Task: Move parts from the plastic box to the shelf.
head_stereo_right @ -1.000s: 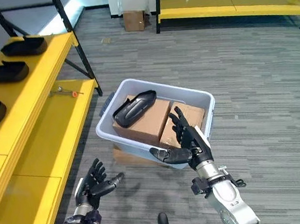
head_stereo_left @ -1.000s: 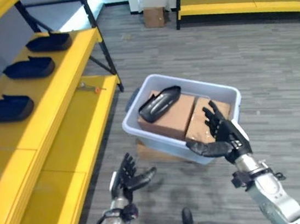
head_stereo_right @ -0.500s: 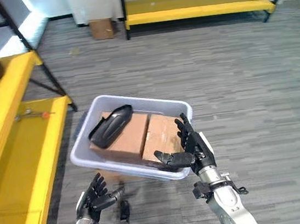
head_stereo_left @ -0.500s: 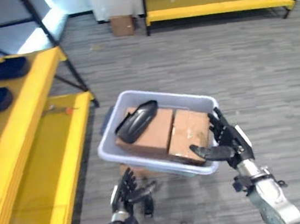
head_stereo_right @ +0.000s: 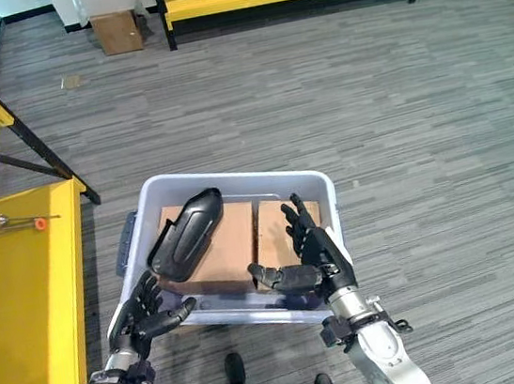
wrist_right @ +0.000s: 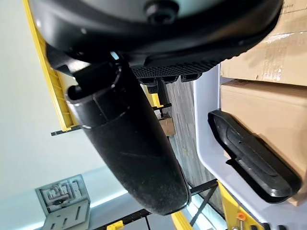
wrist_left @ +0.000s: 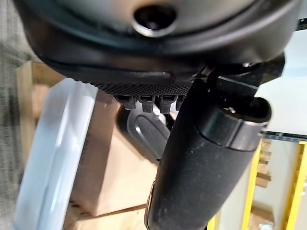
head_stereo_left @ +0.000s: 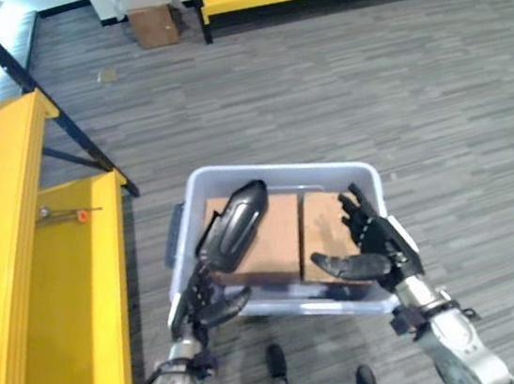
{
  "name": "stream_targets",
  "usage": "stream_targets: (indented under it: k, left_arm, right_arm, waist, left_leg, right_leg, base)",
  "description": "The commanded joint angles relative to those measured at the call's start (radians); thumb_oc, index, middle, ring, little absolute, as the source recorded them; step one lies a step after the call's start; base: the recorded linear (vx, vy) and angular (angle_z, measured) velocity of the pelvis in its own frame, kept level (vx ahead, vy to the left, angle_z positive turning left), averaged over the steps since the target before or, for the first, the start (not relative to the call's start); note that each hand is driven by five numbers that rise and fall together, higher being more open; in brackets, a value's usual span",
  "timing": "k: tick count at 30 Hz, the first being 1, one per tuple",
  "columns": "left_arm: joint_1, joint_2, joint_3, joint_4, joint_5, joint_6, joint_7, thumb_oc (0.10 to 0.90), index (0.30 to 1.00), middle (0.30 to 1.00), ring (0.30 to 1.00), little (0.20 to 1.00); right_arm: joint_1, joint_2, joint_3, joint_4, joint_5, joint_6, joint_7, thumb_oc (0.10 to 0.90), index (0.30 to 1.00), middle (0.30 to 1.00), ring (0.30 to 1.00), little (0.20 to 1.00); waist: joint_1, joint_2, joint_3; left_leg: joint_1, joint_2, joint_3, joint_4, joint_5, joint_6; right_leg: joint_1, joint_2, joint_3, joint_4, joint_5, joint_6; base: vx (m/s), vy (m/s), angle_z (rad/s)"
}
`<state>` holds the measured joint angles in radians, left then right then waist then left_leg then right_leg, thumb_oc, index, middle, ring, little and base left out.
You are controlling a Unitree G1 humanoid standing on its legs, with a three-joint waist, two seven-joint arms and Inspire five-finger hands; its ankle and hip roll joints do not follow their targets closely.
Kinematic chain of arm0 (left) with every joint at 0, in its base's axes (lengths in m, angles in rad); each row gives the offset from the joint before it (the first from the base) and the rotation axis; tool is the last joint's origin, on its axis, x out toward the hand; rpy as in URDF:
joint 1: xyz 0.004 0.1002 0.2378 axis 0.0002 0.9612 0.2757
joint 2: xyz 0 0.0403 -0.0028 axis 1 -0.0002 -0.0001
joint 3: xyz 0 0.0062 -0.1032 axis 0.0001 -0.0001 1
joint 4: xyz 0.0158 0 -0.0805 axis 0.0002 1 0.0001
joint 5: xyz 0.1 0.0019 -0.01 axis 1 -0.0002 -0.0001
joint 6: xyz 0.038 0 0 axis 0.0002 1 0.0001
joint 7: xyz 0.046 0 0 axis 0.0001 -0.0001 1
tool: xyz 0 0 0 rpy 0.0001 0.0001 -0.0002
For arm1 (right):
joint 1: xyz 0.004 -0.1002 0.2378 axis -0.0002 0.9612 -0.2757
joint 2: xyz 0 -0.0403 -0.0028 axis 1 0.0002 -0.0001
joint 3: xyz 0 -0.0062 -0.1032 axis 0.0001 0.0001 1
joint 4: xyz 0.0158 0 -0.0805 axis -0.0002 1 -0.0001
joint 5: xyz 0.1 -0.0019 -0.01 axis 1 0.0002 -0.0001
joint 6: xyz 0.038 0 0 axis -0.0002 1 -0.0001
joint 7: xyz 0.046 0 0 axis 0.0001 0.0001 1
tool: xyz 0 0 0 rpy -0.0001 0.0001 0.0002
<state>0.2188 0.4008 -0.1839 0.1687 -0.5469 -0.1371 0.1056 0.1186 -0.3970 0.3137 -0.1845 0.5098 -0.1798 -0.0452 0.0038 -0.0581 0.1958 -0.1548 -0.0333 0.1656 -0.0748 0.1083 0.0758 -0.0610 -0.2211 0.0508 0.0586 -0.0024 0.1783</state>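
Over the plastic box [head_stereo_right: 319, 193] — both hands' fingers spread, right hand [head_stereo_right: 315, 258], left hand [head_stereo_right: 141, 316]; black part [head_stereo_right: 185, 235] apparently untouched.

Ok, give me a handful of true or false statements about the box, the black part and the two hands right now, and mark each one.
1. The black part lies on top of a cardboard carton inside the plastic box. True.
2. The right hand is closed round the black part. False: its fingers are spread open over the box's near right corner, and the part lies apart from it toward the other side of the box.
3. The left hand is at the box's near left corner, fingers relaxed and holding nothing. True.
4. The plastic box sits on the yellow shelf. False: it stands beside the shelf, on the grey floor.
5. The box is empty. False: it holds two cardboard cartons and the black part.
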Motion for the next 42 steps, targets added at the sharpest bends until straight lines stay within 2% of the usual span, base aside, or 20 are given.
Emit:
stream_targets:
  k: [1,2,5,6,14,18,23,24,25,27,28,29,30,33,42]
  left_arm:
    - [-0.016,0.016,0.040,-0.106,-0.012,-0.086,0.004,0.900,1.000,1.000,1.000,1.000]
    - [-0.020,0.015,0.038,-0.098,-0.014,-0.089,0.008,0.900,1.000,1.000,1.000,1.000]
    - [-0.010,0.006,0.043,-0.093,-0.013,-0.090,-0.001,0.900,1.000,1.000,1.000,1.000]
    - [-0.003,0.002,0.048,-0.100,-0.018,-0.088,-0.005,0.900,1.000,1.000,1.000,1.000]
    - [0.009,0.003,0.044,-0.128,-0.024,-0.079,-0.010,0.900,1.000,1.000,1.000,1.000]
    - [0.005,0.008,0.043,-0.139,-0.028,-0.079,-0.006,0.900,1.000,1.000,1.000,1.000]
    - [-0.002,0.024,0.049,-0.170,-0.033,-0.085,-0.002,0.900,1.000,1.000,1.000,1.000]
    - [-0.004,0.031,0.047,-0.178,-0.036,-0.089,-0.005,0.900,1.000,1.000,1.000,1.000]
    - [-0.005,0.031,0.048,-0.178,-0.036,-0.089,-0.005,0.900,1.000,1.000,1.000,1.000]
    - [-0.011,0.051,0.046,-0.197,-0.040,-0.096,-0.008,0.900,1.000,1.000,1.000,1.000]
    - [-0.012,0.050,0.047,-0.197,-0.040,-0.096,-0.008,0.900,1.000,1.000,1.000,1.000]
    - [-0.018,0.071,0.044,-0.207,-0.041,-0.103,-0.009,0.900,1.000,1.000,1.000,1.000]
    - [-0.019,0.070,0.045,-0.207,-0.041,-0.103,-0.009,0.900,1.000,1.000,1.000,1.000]
    - [-0.035,0.081,0.036,-0.214,-0.047,-0.112,-0.003,0.900,1.000,1.000,1.000,1.000]
    - [-0.069,0.088,0.036,-0.213,-0.033,-0.121,0.014,0.900,1.000,1.000,1.000,1.000]
  right_arm:
    - [-0.142,0.001,-0.020,-0.055,-0.039,-0.090,0.000,0.900,1.000,1.000,1.000,1.000]
    - [-0.144,-0.002,-0.016,-0.056,-0.031,-0.093,0.002,0.900,1.000,1.000,1.000,1.000]
    - [-0.112,-0.011,-0.029,-0.082,-0.017,-0.094,0.015,0.900,1.000,1.000,1.000,1.000]
    - [-0.108,-0.023,-0.032,-0.089,-0.008,-0.096,0.017,0.900,1.000,1.000,1.000,1.000]
    - [-0.093,-0.052,-0.052,-0.097,-0.007,-0.097,0.013,0.900,1.000,1.000,1.000,1.000]
    - [-0.128,-0.073,-0.061,-0.089,-0.053,-0.100,-0.010,0.900,1.000,1.000,1.000,1.000]
    - [-0.280,-0.136,-0.033,-0.047,-0.226,-0.095,-0.067,0.900,1.000,1.000,1.000,1.000]
    - [-0.368,-0.175,-0.007,-0.023,-0.325,-0.087,-0.092,0.900,1.000,1.000,1.000,1.000]
    - [-0.370,-0.175,-0.006,-0.022,-0.325,-0.087,-0.093,0.900,1.000,1.000,1.000,1.000]
    - [-0.491,-0.230,0.036,0.001,-0.441,-0.079,-0.117,0.900,1.000,1.000,1.000,1.000]
    - [-0.496,-0.230,0.039,0.004,-0.441,-0.080,-0.119,0.900,1.000,1.000,1.000,1.000]
    - [-0.610,-0.275,0.087,0.043,-0.549,-0.064,-0.144,0.900,1.000,1.000,1.000,1.000]
    - [-0.615,-0.274,0.091,0.046,-0.550,-0.065,-0.146,0.900,1.000,1.000,1.000,1.000]
    - [-0.744,-0.318,0.154,0.110,-0.687,-0.030,-0.161,0.900,1.000,1.000,1.000,1.000]
    - [-0.917,-0.369,0.301,0.267,-0.909,0.019,-0.157,0.900,1.000,1.000,1.000,1.000]
  waist:
    - [0.026,-0.015,-0.027]
    - [0.011,-0.016,-0.011]
    - [0.002,-0.019,0.001]
    - [0.008,-0.018,0.001]
    - [-0.011,-0.006,0.014]
    - [-0.009,0.000,0.029]
    - [0.016,0.004,0.052]
    - [0.026,0.008,0.071]
    - [0.026,0.008,0.070]
    - [0.047,0.015,0.091]
    - [0.044,0.016,0.092]
    - [0.070,0.026,0.115]
    - [0.067,0.027,0.116]
    - [0.098,0.039,0.146]
    - [0.137,0.054,0.198]
  left_leg:
    - [0.003,0.096,0.026,0.121,-0.135,-0.042]
    - [0.008,0.099,0.019,0.125,-0.135,-0.047]
    - [0.008,0.108,-0.006,0.143,-0.131,-0.055]
    - [0.010,0.116,-0.009,0.137,-0.124,-0.063]
    - [-0.008,0.146,-0.023,0.111,-0.087,-0.087]
    - [-0.023,0.152,-0.036,0.104,-0.074,-0.093]
    - [-0.046,0.154,-0.052,0.100,-0.062,-0.097]
    - [-0.059,0.152,-0.064,0.107,-0.062,-0.098]
    - [-0.062,0.152,-0.064,0.106,-0.059,-0.098]
    - [-0.089,0.148,-0.080,0.112,-0.051,-0.099]
    - [-0.091,0.148,-0.081,0.114,-0.051,-0.099]
    - [-0.118,0.140,-0.100,0.122,-0.046,-0.100]
    - [-0.119,0.140,-0.101,0.123,-0.046,-0.100]
    - [-0.150,0.131,-0.120,0.136,-0.040,-0.101]
    - [-0.204,0.115,-0.151,0.168,-0.040,-0.099]
  right_leg:
    - [-0.087,-0.002,-0.143,0.012,0.100,-0.009]
    - [-0.110,0.030,-0.109,0.010,0.076,-0.021]
    - [-0.084,0.047,-0.060,0.005,0.041,-0.045]
    - [-0.074,0.049,-0.089,-0.013,0.031,-0.054]
    - [-0.098,0.074,-0.120,0.005,0.002,-0.070]
    - [-0.117,0.079,-0.131,0.021,-0.006,-0.074]
    - [-0.137,0.079,-0.143,0.038,-0.013,-0.075]
    - [-0.144,0.076,-0.150,0.050,-0.019,-0.076]
    - [-0.147,0.077,-0.150,0.049,-0.016,-0.076]
    - [-0.163,0.071,-0.160,0.059,-0.019,-0.076]
    - [-0.164,0.071,-0.161,0.060,-0.019,-0.076]
    - [-0.177,0.064,-0.175,0.073,-0.025,-0.078]
    - [-0.178,0.064,-0.177,0.074,-0.026,-0.078]
    - [-0.194,0.054,-0.193,0.093,-0.032,-0.080]
    - [-0.227,0.045,-0.214,0.124,-0.039,-0.083]
  base:
    - [-0.02,-0.087,-0.79]
    - [0.04,-0.067,-0.73]
    - [0.07,-0.119,-0.03]
    - [0.05,-0.136,0.85]
    - [0.02,-0.105,0.10]
    - [-0.01,-0.065,0.09]
    - [-0.02,-0.040,0.07]
    - [-0.04,-0.019,0.15]
    - [-0.05,-0.018,0.23]
    - [-0.05,-0.024,0.19]
    - [-0.07,-0.032,0.23]
    - [-0.04,-0.014,0.26]
    - [-0.06,-0.016,0.27]
    - [-0.04,-0.005,0.26]
    - [-0.03,-0.007,0.16]
